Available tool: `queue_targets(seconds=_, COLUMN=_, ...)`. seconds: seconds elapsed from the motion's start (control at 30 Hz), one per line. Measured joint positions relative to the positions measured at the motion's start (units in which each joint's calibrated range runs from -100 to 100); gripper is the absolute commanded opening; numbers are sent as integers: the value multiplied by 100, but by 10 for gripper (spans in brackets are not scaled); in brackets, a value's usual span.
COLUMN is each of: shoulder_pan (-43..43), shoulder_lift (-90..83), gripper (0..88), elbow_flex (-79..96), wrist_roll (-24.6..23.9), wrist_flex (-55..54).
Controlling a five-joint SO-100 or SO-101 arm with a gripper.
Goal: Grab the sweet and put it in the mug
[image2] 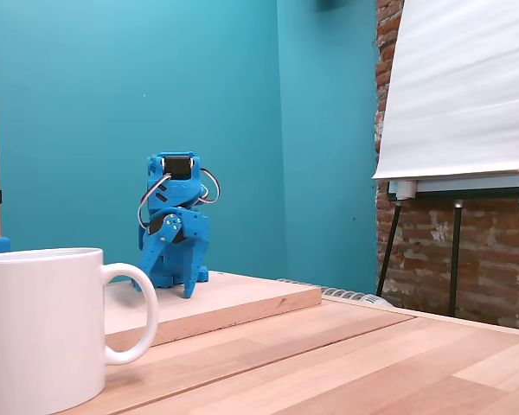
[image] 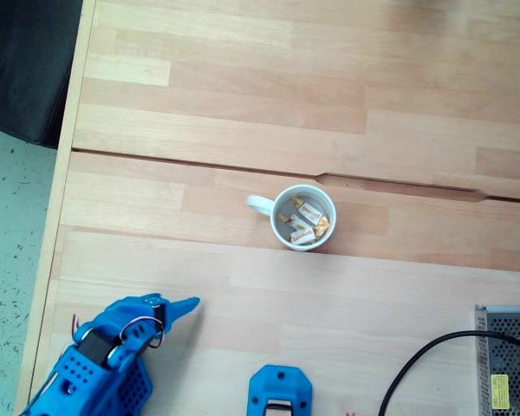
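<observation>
Gripper [image: 187, 306] apart from mug [image: 282, 234]

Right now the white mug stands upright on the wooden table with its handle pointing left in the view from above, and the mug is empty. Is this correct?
Not quite: the mug is not empty. The fixed view from above shows several wrapped sweets lying inside it. The rest is correct: it stands upright on the wooden table, handle to the left.

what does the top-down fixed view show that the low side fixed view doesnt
The top-down fixed view looks into the mug and shows several sweets lying inside, plus a black cable and a metal mesh box. The low side fixed view shows a teal wall, a flip chart on an easel and brick. Both show the white mug, the blue arm and the wooden table.
</observation>
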Motion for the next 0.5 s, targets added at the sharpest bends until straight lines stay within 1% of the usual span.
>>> queue_targets(seconds=0.23, shoulder_pan=-901, shoulder_lift=-972, gripper=324, elbow_flex=314, wrist_roll=-5, wrist_flex=171)
queue_targets(seconds=0.5, shoulder_pan=-1677, shoulder_lift=-2461, gripper=324, elbow_flex=556, wrist_roll=-5, wrist_flex=301)
